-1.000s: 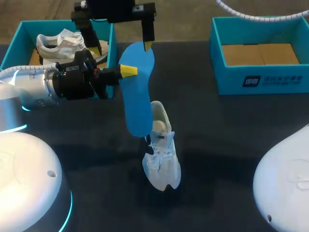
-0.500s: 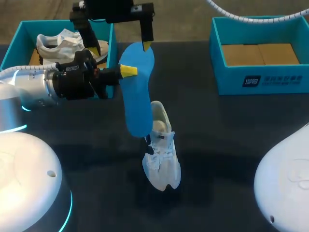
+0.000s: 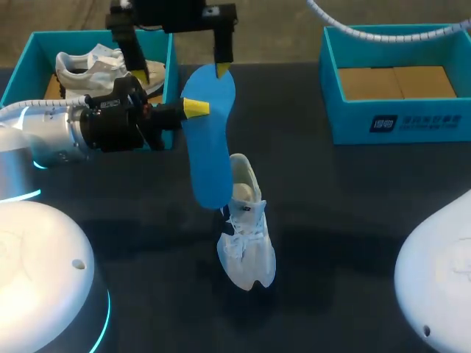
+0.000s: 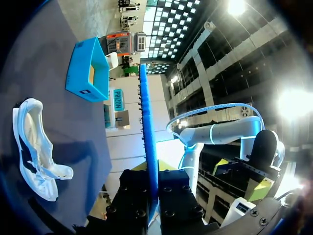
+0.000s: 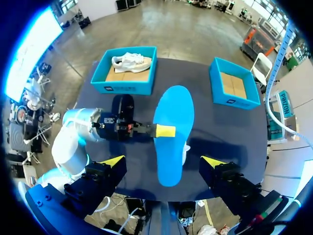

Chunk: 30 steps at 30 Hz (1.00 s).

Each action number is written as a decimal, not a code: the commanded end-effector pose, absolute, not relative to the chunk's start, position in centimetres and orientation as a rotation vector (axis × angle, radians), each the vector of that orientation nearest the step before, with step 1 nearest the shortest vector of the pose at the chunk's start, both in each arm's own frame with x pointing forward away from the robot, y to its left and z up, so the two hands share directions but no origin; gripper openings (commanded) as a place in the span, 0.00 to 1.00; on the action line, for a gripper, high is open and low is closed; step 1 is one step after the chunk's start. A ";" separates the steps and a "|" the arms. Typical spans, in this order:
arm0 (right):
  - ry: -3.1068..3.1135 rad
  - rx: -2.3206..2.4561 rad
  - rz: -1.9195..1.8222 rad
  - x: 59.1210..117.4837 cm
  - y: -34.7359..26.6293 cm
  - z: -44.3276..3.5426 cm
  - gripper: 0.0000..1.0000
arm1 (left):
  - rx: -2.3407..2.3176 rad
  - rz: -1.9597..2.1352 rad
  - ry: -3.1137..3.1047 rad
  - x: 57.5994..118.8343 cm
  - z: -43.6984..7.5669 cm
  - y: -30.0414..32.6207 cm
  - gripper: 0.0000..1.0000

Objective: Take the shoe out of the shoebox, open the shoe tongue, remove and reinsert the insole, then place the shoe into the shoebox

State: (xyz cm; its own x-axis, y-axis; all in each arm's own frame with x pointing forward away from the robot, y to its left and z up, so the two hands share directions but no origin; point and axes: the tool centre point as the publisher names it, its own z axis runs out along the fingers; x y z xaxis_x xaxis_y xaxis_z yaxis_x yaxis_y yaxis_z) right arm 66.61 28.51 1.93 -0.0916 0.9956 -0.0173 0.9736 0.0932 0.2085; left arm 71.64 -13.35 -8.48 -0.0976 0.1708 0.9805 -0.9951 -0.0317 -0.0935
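Pinching the blue insole [image 3: 208,140] by one long edge in the left gripper [image 3: 196,109], jaws pressing on its two faces and holding it clear above the table [image 3: 346,213]. Showing edge-on in the left wrist view, as a thin blue strip [image 4: 148,122] running straight ahead out of the clamping jaws. Resting on the table below and off to one side of those jaws: the white shoe [image 3: 246,239], partly hiding under the insole's lower end in the head view and lying beside the gripper, well apart from it, in the left wrist view [image 4: 43,185].

Hovering above the insole with the right gripper [image 3: 182,71], jaws spreading wide and gripping nothing. Lying flat-on under that open gap in the right wrist view: the insole [image 5: 172,132], roughly midway between the two yellow fingertips [image 5: 112,160] and touching neither.

Sitting just behind the left gripper, under one spread finger of the right one: a teal shoebox [image 3: 16,70] holding a second shoe [image 3: 88,65]. Standing well off beyond the right gripper's other finger: a second teal shoebox [image 3: 353,121].
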 end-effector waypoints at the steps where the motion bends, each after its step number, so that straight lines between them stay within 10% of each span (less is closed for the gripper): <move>1: 2.268 2.035 0.335 66.5 25.7 1.2 1.00 | 1.051 1.375 -1.137 71.6 -8.5 -13.3 0.00; 30: 2.310 2.355 1.248 66.4 18.4 -2.7 1.00 | 1.051 1.375 -1.137 71.6 -8.5 -13.3 0.00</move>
State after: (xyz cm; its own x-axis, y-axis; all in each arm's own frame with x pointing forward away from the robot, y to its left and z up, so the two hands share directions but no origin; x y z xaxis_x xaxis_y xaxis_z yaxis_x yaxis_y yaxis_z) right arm 66.17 19.25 -2.32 0.0628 0.9646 0.2560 0.9753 -0.1137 0.1893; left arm 71.64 -13.35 -8.48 -0.0976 0.1709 0.9804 -0.9951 -0.0317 -0.0935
